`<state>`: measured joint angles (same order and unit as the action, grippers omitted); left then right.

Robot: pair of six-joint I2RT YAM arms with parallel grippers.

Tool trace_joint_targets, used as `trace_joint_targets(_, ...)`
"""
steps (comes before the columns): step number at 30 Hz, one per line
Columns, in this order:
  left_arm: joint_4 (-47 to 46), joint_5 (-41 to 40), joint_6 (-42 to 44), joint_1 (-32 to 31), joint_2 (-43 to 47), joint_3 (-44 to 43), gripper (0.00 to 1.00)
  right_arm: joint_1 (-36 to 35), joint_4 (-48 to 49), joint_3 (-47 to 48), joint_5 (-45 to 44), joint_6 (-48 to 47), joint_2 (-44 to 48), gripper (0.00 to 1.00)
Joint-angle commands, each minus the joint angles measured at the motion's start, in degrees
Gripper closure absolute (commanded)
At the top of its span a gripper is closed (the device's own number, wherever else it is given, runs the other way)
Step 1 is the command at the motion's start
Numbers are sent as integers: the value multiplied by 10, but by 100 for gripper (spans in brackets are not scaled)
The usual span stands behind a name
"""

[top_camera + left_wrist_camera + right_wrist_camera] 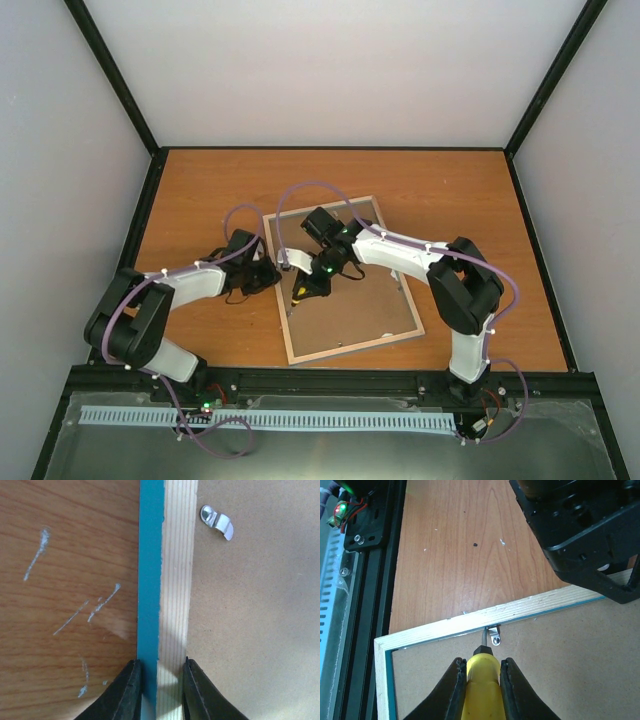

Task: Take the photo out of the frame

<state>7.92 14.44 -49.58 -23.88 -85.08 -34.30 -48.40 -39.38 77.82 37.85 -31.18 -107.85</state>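
Turquoise-edged single frame [356, 345] lay back up, left gripper [160, 667] clamped its rail, right gripper [482, 661] grasped one yellow screwdriver [482, 682] at one clip [495, 638]

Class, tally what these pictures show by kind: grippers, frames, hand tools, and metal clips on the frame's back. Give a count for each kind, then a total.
grippers: 2, the left gripper and the right gripper
frame: 1
screwdriver: 1, held in the right gripper
metal clips: at least 3, one in the left wrist view, one at the screwdriver's tip, one near the frame's near edge in the top view
total: at least 7
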Motion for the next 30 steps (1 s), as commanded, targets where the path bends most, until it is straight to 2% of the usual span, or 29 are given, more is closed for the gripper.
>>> trace_joint_targets(1, -5, -8, 1, 0, -34, -7, 88, -9, 23, 0, -77, 30, -10, 97)
trace_joint_targets(5, -9, -9, 5, 0, -44, -5, 96, -9, 24, 10, -126, 58, -9, 97)
trace_joint_targets(8, -10, -15, 6, 0, -44, -2, 99, -4, 59, 9, -250, 139, 10, 97)
trace_joint_targets(10, -10, -18, 8, 0, -45, -2, 99, 8, 70, 13, -275, 170, 34, 97)
trace_joint_targets(13, -7, -22, 12, 0, -45, -1, 99, 13, 31, 53, -286, 182, 50, 97)
trace_joint_targets(19, 0, -42, 47, 0, -52, -25, 99, 14, -28, 70, -213, 167, 89, 97)
trace_joint_targets(24, 9, -50, 122, 11, -76, -82, 99, 37, -37, 18, -223, 129, 140, 97)
trace_joint_targets(27, 27, -46, 158, 37, -101, -121, 99, 71, -48, -19, -196, 84, 176, 97)
trace_joint_targets(30, 24, -60, 202, 67, -134, -170, 99, 89, -59, -54, -237, 56, 206, 97)
